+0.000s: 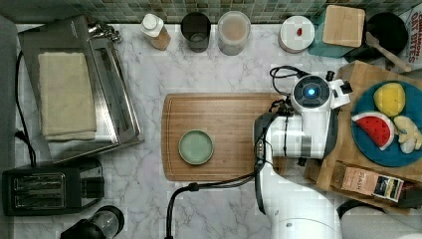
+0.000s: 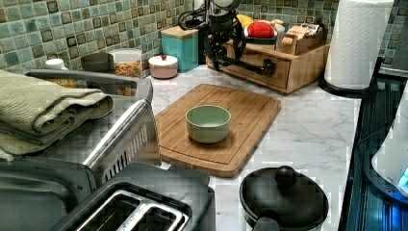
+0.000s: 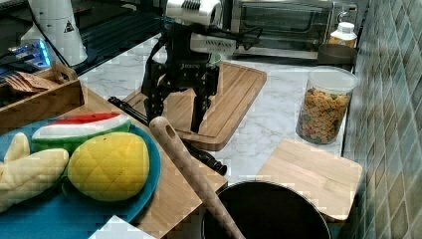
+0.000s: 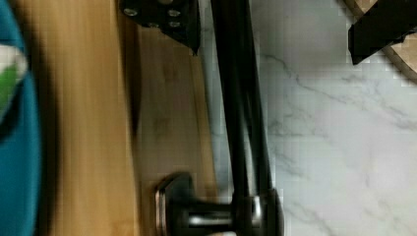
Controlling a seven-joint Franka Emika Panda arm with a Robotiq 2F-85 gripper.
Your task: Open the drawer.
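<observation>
Drawer [image 2: 255, 65] handle [image 4: 243, 113] runs lengthwise along its front — your gripper's [image 3: 177, 107] spread, empty fingers straddle it from above.

I see the drawer [image 2: 262, 65] as a light-wood front set in a small wooden cabinet [image 2: 305, 65] at the far end of the marble counter in the left view. Its long black bar handle [image 4: 243, 113] runs level along the front, standing off the wood on brackets [image 4: 196, 216]. From the left view I read the drawer front as flush, shut.
</observation>
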